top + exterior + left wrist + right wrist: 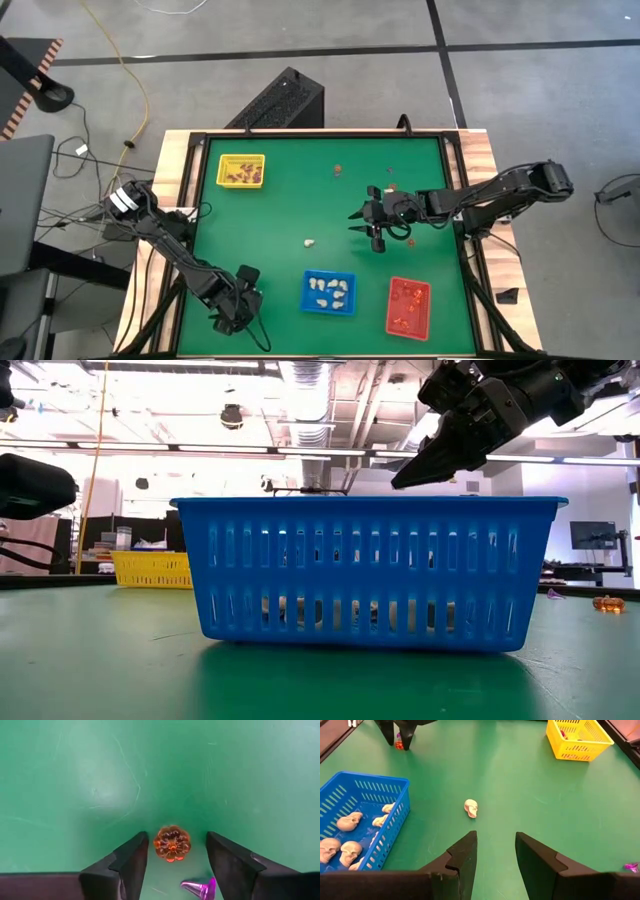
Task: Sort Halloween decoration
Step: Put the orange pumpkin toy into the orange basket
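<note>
Left pincer (172,865) low at the bench's (300,210) near-left corner, jaws spread, gripping nothing; an orange pumpkin trinket (171,843) lies between the fingers, a purple trinket (200,887) just beside. Best to close squarely on the pumpkin only. Mid-bench, a cream skull (471,808) lies loose. Right pincer (495,855) hovers beyond it, open, empty; should drop straight over the skull.

A green table (300,200) carries three plastic trays: a yellow tray (241,171) near the far left corner, a blue tray (329,292) at the near edge, and a red tray (409,306) just beside it. A black box (280,100), possibly a computer case, stands on the floor behind the table.
</note>
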